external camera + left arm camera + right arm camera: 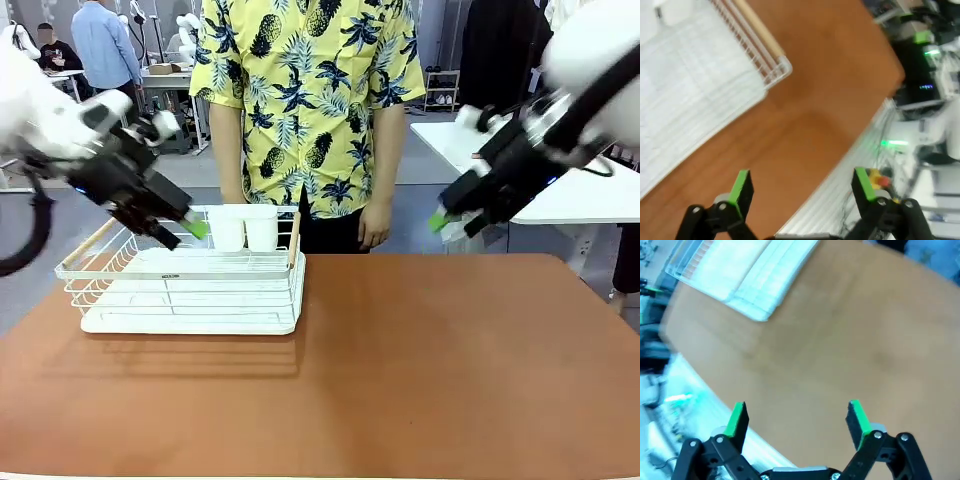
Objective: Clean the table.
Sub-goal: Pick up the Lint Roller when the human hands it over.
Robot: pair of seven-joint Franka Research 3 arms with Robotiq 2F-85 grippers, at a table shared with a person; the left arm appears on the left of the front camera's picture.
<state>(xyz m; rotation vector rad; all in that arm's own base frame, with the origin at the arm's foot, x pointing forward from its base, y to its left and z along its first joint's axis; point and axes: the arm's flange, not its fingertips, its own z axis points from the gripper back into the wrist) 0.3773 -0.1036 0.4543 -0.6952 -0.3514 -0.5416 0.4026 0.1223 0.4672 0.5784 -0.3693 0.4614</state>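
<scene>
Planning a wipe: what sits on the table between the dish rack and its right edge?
Nothing: in the front view, the table right of the dish rack is bare.

Left gripper (188, 229) raised at left, jaws wide apart; right gripper (441, 221) raised at right, jaws wide apart; both angled downward

Table (430, 370): matte reddish-brown. Dish rack (190, 320) at 9 o'clock: white wire (tan wooden handles (95, 245)). Person's shirt (310, 90) at 12 o'clock: yellow, navy pineapple print.
</scene>
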